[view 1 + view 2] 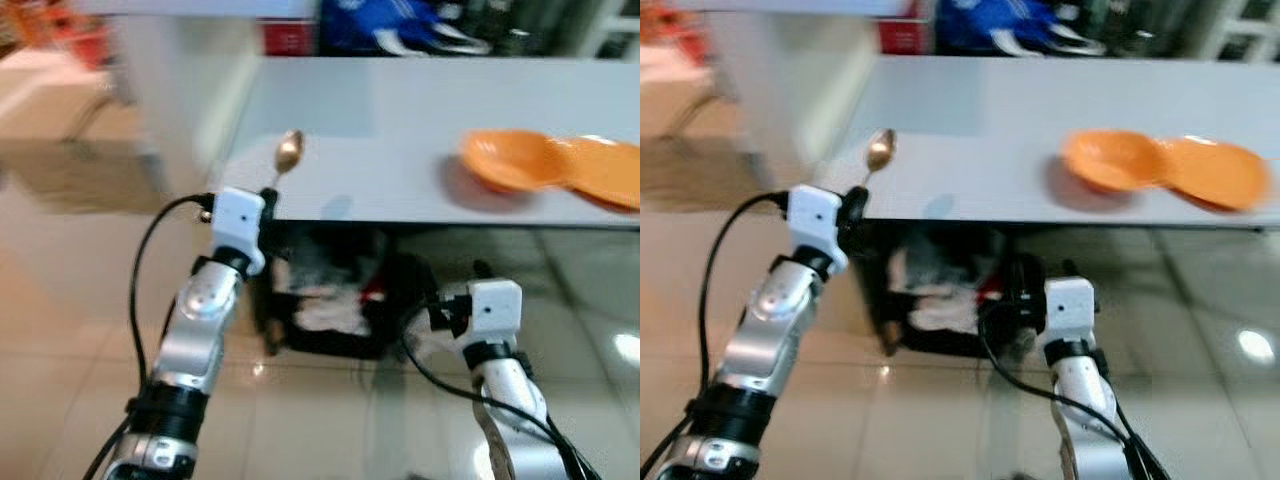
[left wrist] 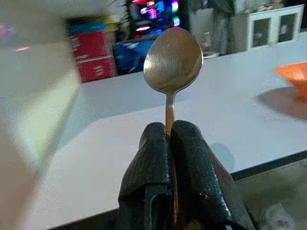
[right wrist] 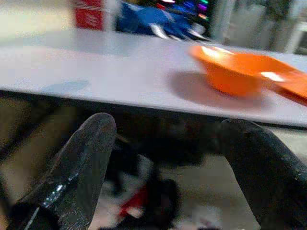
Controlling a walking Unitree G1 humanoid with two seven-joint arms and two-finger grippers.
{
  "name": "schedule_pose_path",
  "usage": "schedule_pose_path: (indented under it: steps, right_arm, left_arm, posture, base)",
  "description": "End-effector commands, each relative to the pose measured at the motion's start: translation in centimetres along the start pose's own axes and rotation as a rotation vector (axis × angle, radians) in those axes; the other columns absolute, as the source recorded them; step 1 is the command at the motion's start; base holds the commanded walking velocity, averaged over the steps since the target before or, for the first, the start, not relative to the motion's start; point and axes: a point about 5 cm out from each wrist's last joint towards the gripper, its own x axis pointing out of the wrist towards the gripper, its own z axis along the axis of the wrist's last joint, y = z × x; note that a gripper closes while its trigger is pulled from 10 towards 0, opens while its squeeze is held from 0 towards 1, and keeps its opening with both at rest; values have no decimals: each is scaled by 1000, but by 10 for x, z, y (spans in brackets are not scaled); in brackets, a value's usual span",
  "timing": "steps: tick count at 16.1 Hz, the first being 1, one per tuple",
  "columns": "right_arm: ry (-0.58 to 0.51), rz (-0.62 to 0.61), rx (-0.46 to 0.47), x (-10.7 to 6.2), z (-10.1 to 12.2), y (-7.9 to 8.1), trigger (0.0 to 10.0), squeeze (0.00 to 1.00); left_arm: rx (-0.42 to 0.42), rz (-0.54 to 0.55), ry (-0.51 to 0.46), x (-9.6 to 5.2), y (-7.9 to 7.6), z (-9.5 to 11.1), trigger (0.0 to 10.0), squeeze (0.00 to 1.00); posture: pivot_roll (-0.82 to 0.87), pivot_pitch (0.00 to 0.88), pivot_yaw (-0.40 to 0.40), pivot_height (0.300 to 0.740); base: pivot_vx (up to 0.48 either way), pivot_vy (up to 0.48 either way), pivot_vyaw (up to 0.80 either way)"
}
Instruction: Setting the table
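On the table's [image 1: 380, 160] far right: orange bowl [image 1: 508, 160] and orange plate [image 1: 607, 172], already set; cutlery pending, by appearance. Left gripper [image 2: 169, 141]: pressed together on metal spoon [image 2: 172, 62], upright above the near-left edge. Right gripper [image 3: 165, 158]: spread, empty, in front of the table's near edge.

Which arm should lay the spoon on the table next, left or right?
Left. The left claw is shut on the spoon, held at the white table's near edge. The right claw is open and empty, in front of the table's near edge, nearer the orange bowl.
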Motion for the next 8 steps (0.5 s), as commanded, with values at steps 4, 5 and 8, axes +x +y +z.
schedule_pose_path:
  steps: [4, 5, 8]
  right_arm:
    - [-12, -4, -20, 0, 2, -3, 10000, 0]
    - [-14, -3, -22, 1, 2, -3, 10000, 0]
    - [-14, 0, -20, 0, 2, -2, 10000, 0]
  left_arm:
    - [10, -49, -26, 6, -8, 4, 0, 0]
    - [11, -48, -25, 7, -8, 3, 0, 0]
    - [12, -27, -21, 7, -7, 2, 0, 0]
  posture:
    - [-59, 0, 57, 731]
    - [-59, 0, 57, 731]
    - [-59, 0, 55, 731]
  base:
    - [204, -403, 0]
    - [289, -379, 0]
    - [295, -375, 0]
